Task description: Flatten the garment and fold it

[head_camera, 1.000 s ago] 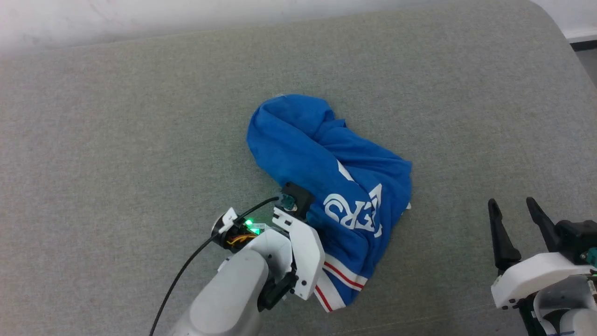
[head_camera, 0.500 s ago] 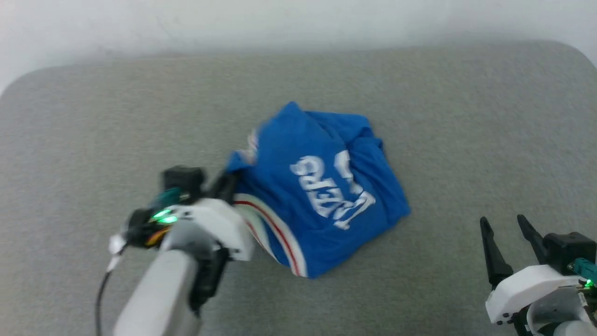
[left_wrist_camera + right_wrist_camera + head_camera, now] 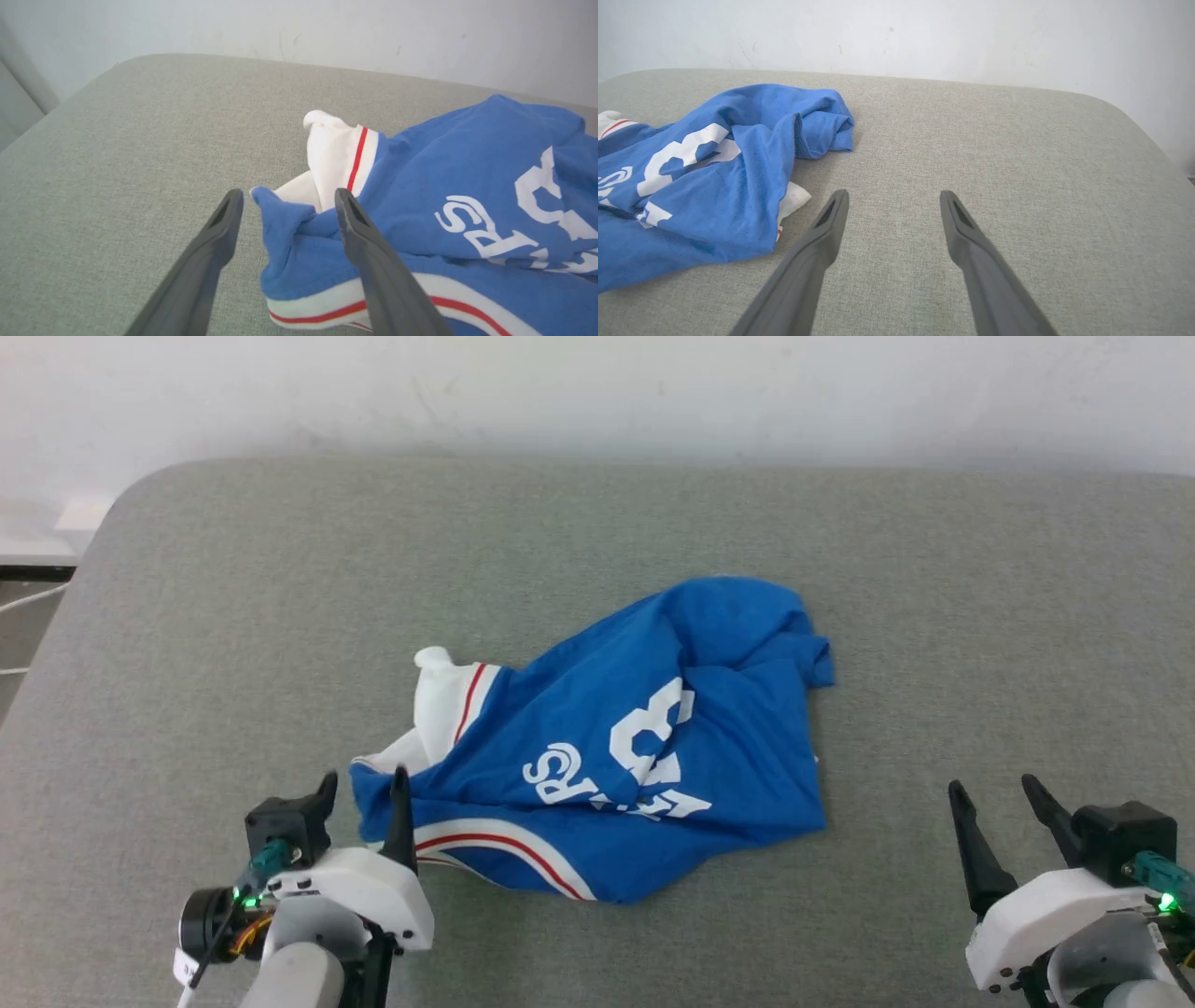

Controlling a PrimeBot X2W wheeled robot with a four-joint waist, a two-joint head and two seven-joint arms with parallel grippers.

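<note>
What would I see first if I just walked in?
The bright blue shirt with white letters, crumpled in the middle of the grey cushion. The left gripper stands open around its near-left corner, and the right gripper is open off to the right, apart from it.

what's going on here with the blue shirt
A two-armed robot is working on a blue jersey shirt that lies crumpled, not yet flat or folded, on a grey padded surface. The left gripper is open at the shirt's near-left corner, with a fold of blue cloth between its fingers but not pinched. The right gripper is open too, over bare surface to the shirt's right, holding nothing.
</note>
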